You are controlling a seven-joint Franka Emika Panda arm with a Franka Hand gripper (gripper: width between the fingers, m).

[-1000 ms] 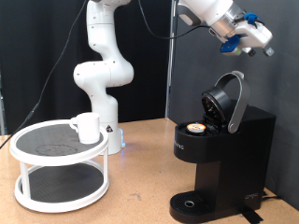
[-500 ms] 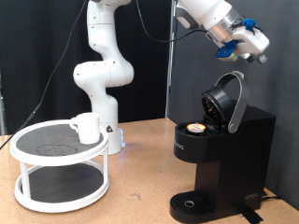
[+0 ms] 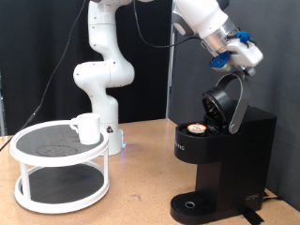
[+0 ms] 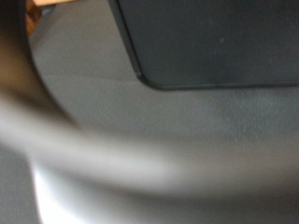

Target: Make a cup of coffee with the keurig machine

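The black keurig machine [image 3: 220, 159] stands at the exterior view's right with its rounded lid [image 3: 228, 99] hinged open. A small pod with a tan top [image 3: 196, 128] sits in its chamber. My gripper [image 3: 246, 58] hangs just above the raised lid, with nothing seen between its fingers. The white cup [image 3: 87, 127] stands on the top tier of a round white stand [image 3: 60, 164] at the exterior view's left, far from the gripper. The wrist view shows only blurred close surfaces: a dark panel [image 4: 215, 42] and a grey curved rim [image 4: 140, 159].
The arm's white base [image 3: 101, 75] rises behind the stand. The wooden table [image 3: 141, 202] carries the stand and machine. A dark curtain hangs behind the machine. The round drip base [image 3: 192, 203] holds no cup.
My gripper has moved down and toward the exterior view's left, from high above the machine to just over the open lid. Cup, pod and lid have not moved.
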